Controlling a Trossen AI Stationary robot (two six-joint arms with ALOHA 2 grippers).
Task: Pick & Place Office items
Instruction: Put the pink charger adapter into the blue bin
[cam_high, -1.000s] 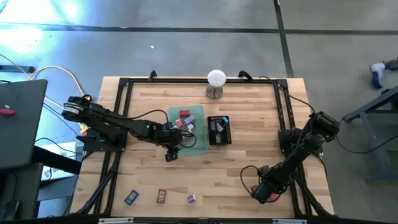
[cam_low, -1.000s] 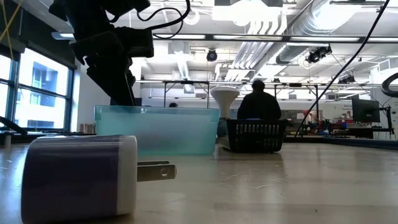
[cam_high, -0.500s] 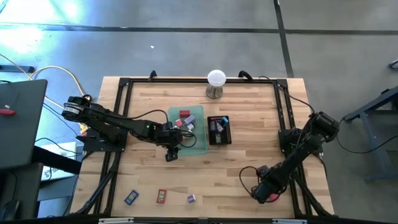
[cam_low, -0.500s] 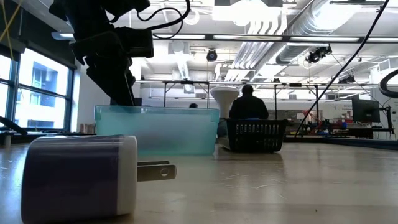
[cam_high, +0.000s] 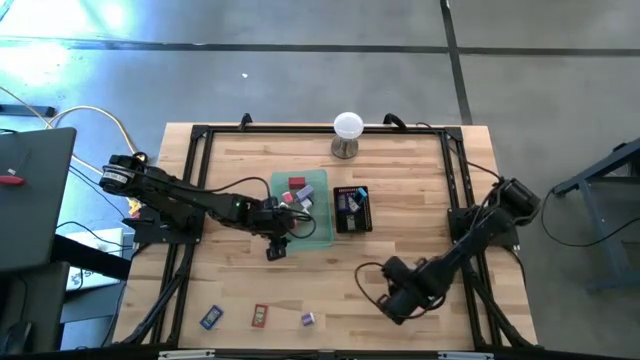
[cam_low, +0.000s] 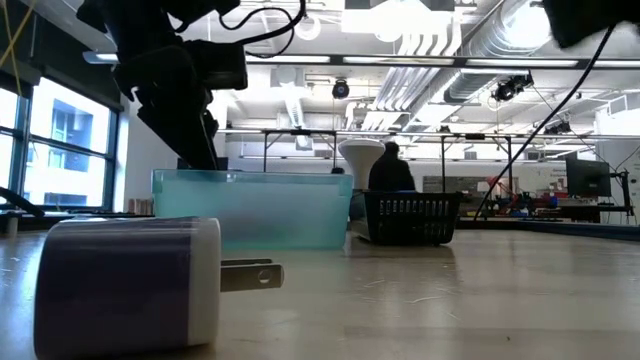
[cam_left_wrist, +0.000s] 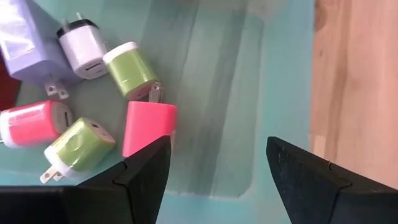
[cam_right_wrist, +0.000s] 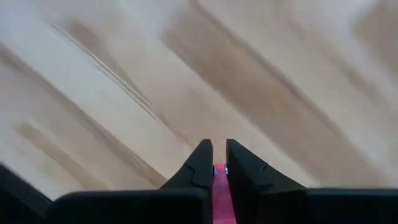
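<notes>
My left gripper (cam_left_wrist: 217, 171) hangs open over the translucent green tray (cam_high: 318, 232), above its bare floor. Several plug-shaped office items lie flat in the tray: a pink one (cam_left_wrist: 149, 127), two green ones (cam_left_wrist: 130, 68), another pink, a white and a pale purple one. My right gripper (cam_high: 392, 303) is over bare wood at the near right, shut on a thin red item (cam_right_wrist: 219, 180). Three more items lie near the front edge: blue (cam_high: 211, 317), red (cam_high: 259, 316) and purple (cam_high: 307, 318). The low view shows a purple-and-white plug (cam_low: 130, 285) close up. My right gripper pinches the thin red item (cam_right_wrist: 219, 177) between its two fingers, which point down at the table. Only a narrow red strip shows in the gap, behind the fingertips. It is lifted clear of the wood; which part of it is held is hidden by the fingers.
A black mesh tray (cam_high: 352, 210) with dark items stands right of the green tray. A white ball on a metal stand (cam_high: 347, 130) is at the far edge. A black frame (cam_high: 200, 135) rims the table. A person (cam_low: 390, 170) shows far behind the table in the low view.
My right gripper has risen and swung from the near right corner toward the table's middle, with its wrist rolling. Its arm now shows at the low view's top right. The person in the background has walked leftward.
</notes>
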